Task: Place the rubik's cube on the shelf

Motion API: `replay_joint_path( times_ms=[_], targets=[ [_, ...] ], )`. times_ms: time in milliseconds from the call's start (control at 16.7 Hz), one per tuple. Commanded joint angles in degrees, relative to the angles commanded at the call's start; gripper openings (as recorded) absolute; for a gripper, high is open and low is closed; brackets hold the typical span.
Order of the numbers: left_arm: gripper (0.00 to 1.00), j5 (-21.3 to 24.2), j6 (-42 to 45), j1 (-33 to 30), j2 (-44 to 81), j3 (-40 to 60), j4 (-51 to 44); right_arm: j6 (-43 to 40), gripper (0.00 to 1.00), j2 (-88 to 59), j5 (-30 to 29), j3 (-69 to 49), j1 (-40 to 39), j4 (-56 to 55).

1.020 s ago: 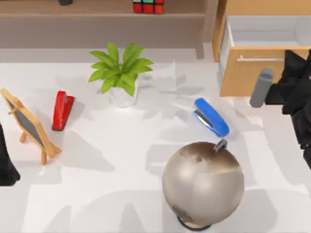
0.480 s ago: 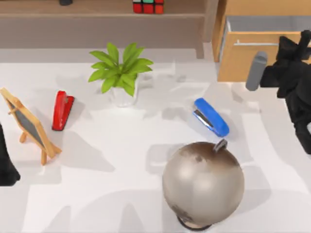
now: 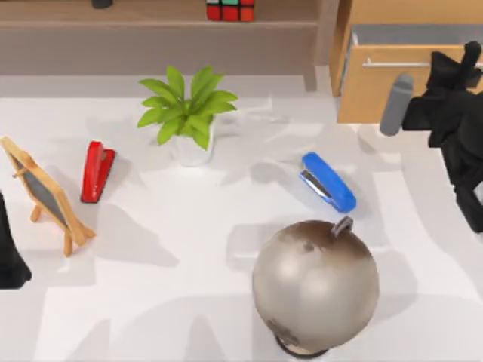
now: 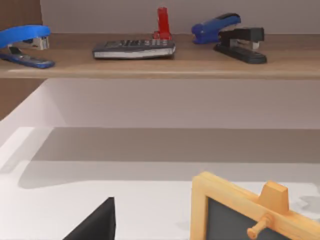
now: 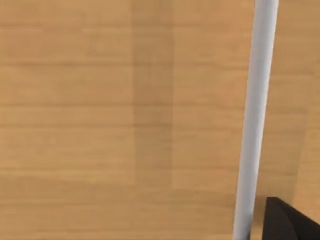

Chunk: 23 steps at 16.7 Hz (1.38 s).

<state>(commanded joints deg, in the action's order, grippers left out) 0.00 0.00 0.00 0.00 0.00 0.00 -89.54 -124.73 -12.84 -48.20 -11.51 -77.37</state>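
No brand, label or writing is readable on anything I can see. The small rubik's cube (image 3: 230, 10) with black-edged red and green squares sits on the long light-brown wooden shelf (image 3: 151, 26) along the far edge of the white table (image 3: 189, 302), toward the shelf's right end and near its upright side panel. My right gripper (image 3: 464, 64) is at the table's far right, up against the front of the light wooden drawer cabinet (image 3: 377, 94), right at its thin metal handle (image 3: 407, 64); I cannot tell how its jaws stand. The right wrist view looks straight onto the wood-grain drawer front (image 5: 125, 120) with the pale handle bar (image 5: 255, 120) crossing it. My left arm (image 3: 9, 253) is parked at the table's left edge. Its wrist view looks along the shelf (image 4: 160, 65), which there carries a blue stapler (image 4: 25, 45), a dark calculator (image 4: 134, 48), a red upright item (image 4: 162, 22) and a blue-and-black stapler (image 4: 230, 37). On the table stand a leafy green plant in a clear pot (image 3: 189, 113), a red stapler (image 3: 96, 170), a small wood-framed chalkboard easel (image 3: 44, 192), a blue stapler (image 3: 328, 181) and a large grey-brown globe (image 3: 315, 285) near the front. The plant stands just in front of the shelf, below and left of the cube.
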Motion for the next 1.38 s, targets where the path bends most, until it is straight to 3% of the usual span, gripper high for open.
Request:
replay_joint_path(
  times_ms=[1260, 1380],
  targets=[
    [1.0, 0.0, 0.0, 0.0, 0.0, 0.0, 0.0, 0.0, 0.0, -6.8, 1.7, -15.3, 1.9, 8.5],
    [1.0, 0.0, 0.0, 0.0, 0.0, 0.0, 0.0, 0.0, 0.15, -6.8, 1.7, -15.3, 1.9, 8.5]
  ],
)
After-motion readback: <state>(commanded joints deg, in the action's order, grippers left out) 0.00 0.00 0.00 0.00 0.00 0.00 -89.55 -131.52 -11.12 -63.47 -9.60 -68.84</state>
